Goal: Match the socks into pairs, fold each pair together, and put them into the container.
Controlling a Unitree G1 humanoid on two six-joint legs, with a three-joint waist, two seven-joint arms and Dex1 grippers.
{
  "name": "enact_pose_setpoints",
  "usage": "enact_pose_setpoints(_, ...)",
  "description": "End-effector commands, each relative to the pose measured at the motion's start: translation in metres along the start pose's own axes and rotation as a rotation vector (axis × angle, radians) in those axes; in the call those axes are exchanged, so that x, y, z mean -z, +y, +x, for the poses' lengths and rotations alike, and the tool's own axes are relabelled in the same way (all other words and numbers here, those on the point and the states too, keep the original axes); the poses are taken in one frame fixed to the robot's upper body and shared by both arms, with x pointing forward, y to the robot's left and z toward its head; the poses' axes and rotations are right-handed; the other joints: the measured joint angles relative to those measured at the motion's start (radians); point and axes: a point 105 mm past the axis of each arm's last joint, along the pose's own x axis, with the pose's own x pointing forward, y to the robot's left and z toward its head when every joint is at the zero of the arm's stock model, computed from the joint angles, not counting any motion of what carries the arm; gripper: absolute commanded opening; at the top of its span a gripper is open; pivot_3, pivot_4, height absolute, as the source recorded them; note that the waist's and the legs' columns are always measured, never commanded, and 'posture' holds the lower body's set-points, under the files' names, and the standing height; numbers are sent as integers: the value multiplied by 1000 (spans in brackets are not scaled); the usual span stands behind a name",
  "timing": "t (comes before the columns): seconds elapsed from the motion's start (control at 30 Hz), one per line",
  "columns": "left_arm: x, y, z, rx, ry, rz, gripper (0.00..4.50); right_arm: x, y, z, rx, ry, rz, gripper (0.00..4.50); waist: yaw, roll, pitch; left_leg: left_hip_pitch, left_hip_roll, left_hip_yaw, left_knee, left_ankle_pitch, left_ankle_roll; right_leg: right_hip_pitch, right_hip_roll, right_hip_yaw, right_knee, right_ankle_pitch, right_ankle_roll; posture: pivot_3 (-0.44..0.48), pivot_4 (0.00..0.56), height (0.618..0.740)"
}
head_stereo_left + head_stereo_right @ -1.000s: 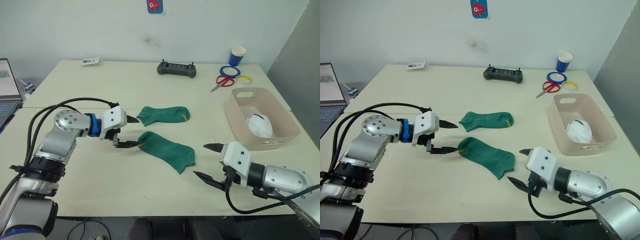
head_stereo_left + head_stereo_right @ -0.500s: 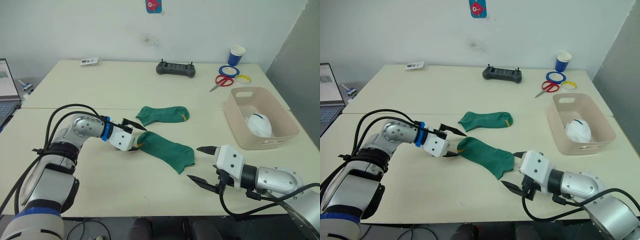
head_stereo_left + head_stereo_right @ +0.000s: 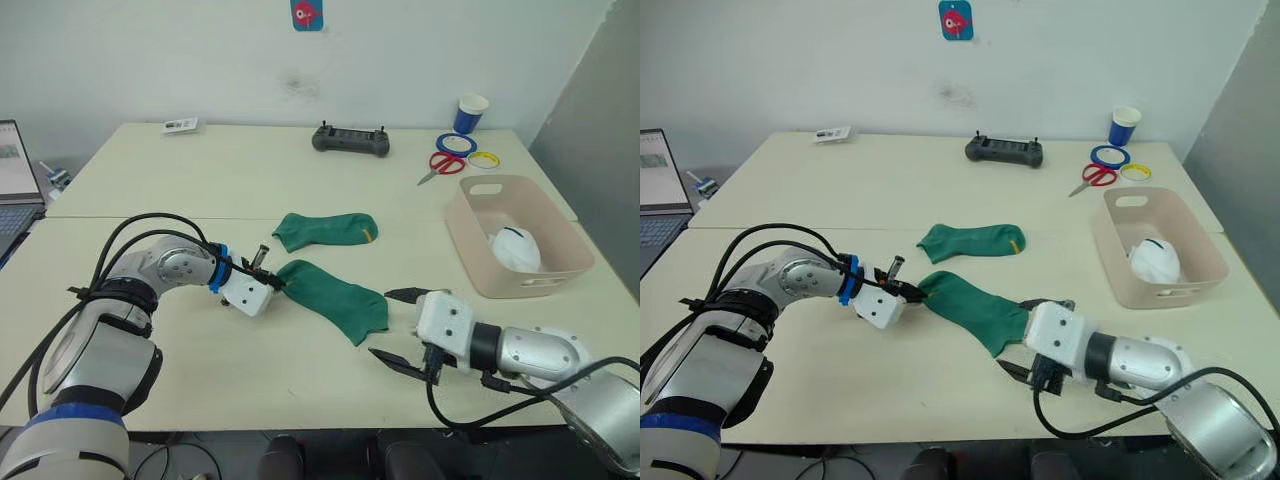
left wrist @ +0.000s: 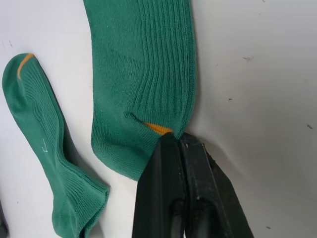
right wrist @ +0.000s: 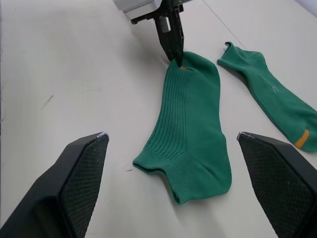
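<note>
Two dark green socks lie mid-table: the far one [image 3: 325,228] flat, the near one [image 3: 330,298] slanting toward me. My left gripper [image 3: 270,283] is shut on the near sock's [image 4: 143,74] toe end, right at its yellow mark [image 4: 158,130]. Just right of that sock's cuff end, my right gripper [image 3: 380,323] stands open and holds nothing, with the sock [image 5: 190,119] lying ahead between its fingers [image 5: 81,183]. The pale pink-beige container [image 3: 468,235] stands at the right with a white sock bundle [image 3: 515,248] inside.
Along the back of the table lie a black controller [image 3: 350,140], red scissors [image 3: 443,162], blue and yellow tape rings [image 3: 459,143], a blue-and-white paper cup [image 3: 472,112] and a small card [image 3: 180,124]. A laptop [image 3: 15,190] sits at the far left.
My left gripper has moved in to the near green sock's toe and shut on it. The right gripper has crept left toward the sock's cuff end, still open.
</note>
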Motion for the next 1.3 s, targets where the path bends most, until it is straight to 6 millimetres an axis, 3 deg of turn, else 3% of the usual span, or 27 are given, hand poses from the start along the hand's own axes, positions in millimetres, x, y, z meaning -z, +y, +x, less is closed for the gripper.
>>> enact_pose_setpoints(0.03,-1,-10,-10,21,-29,-48,72,10,1,15,-39,42,-196,4500,-3,0,0,0,0,0,0,0,0,0,0,0,0,0,0,0,150,740)
enact_pose_setpoints(0.2,-9,-16,-14,7,-85,-112,72,38,-5,35,-62,136,-391,4500,-9,0,0,0,1,1,-1,0,0,-1,1,1,0,-1,0,0,150,740)
enact_pose_setpoints(0.33,-13,-23,-16,11,-102,-146,72,47,-10,43,-57,138,-467,4500,-10,0,0,0,1,0,-1,0,1,-1,1,0,0,-1,-1,0,150,740)
enact_pose_setpoints(0.37,-14,-24,-16,13,-103,-152,21,46,-10,44,-58,123,-470,4315,-11,0,0,0,1,1,-1,0,1,-1,1,1,0,-1,0,0,150,740)
enact_pose_setpoints(0.47,-16,-24,-17,6,-106,-169,0,42,-8,46,-69,83,-463,3569,-9,0,0,0,1,0,0,0,1,-1,1,1,0,-1,-1,0,150,740)
enact_pose_setpoints(0.7,-20,-24,-17,8,-114,-191,0,37,-8,48,-57,38,-432,962,-8,0,0,1,1,0,0,1,2,0,2,1,2,1,-2,0,150,740)
enact_pose_setpoints(0.8,-21,-25,-18,18,-115,-201,0,38,-9,46,-52,35,-405,58,-7,0,0,1,1,0,0,1,2,0,2,1,1,0,-2,0,150,740)
enact_pose_setpoints(1.0,-28,-28,-27,65,-156,-339,0,23,-4,35,-39,-52,-229,58,-9,0,0,1,2,0,-1,1,2,-1,2,1,1,0,-2,0,150,740)
enact_pose_setpoints(1.3,-95,-64,-79,416,-290,-782,0,-8,22,-4,-107,-138,55,58,-16,2,1,2,4,0,-1,1,2,0,3,0,2,-1,-5,0,150,740)
